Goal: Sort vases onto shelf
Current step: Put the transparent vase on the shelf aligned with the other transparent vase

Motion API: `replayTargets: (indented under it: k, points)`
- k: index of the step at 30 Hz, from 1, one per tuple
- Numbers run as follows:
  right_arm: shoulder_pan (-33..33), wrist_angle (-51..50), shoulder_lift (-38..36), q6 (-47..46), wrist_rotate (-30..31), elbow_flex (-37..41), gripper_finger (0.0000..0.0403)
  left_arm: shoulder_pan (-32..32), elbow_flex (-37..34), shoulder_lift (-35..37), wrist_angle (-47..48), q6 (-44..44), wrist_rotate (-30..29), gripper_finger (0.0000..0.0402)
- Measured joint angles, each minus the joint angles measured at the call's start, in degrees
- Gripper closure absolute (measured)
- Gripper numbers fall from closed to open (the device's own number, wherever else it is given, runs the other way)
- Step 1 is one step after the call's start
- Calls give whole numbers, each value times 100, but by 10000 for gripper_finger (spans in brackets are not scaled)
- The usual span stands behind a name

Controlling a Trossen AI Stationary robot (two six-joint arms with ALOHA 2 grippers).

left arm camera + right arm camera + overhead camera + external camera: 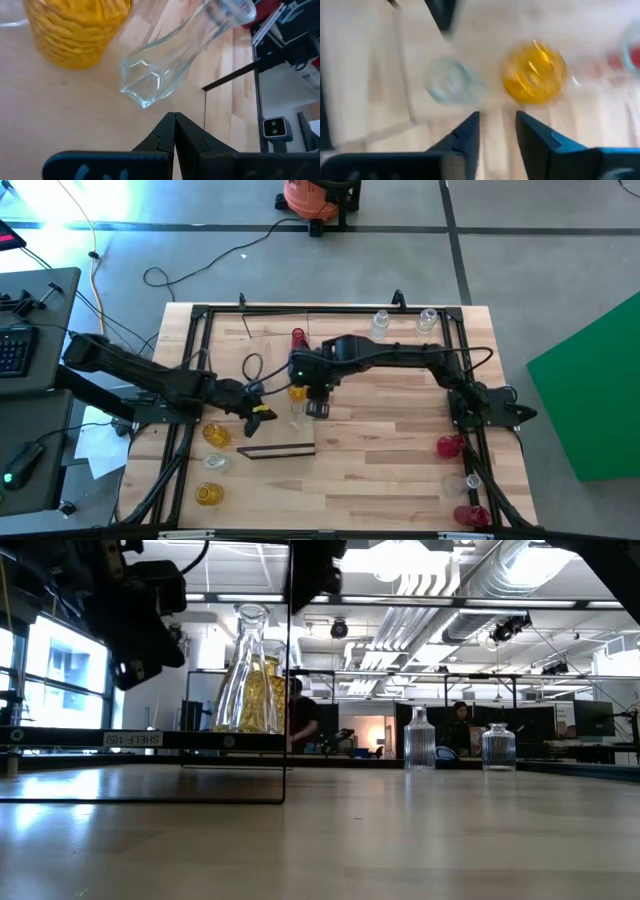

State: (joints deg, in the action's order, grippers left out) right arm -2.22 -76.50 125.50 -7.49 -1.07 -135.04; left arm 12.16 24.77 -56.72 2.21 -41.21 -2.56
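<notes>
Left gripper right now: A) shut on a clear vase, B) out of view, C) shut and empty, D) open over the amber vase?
C: in the left wrist view the left gripper has its fingertips pressed together with nothing between them; the clear vase and the amber vase stand just beyond it, untouched.

The high view looks straight down on the whole counter (400,470). The low view sits at counter height, facing the room. Each wrist view peers close past its own hand; all share the clear vase (243,670) and yellow vase (534,71).
</notes>
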Motion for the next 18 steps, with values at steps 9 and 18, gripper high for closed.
replayTargets:
  k: [9,18]
  points:
    - [-101,-138,-14,-355,160,97,389,0,0,1636,933,52,-704,401]
    - [-326,-131,19,-1306,-78,98,402,-4,0,3146,1323,163,-956,401]
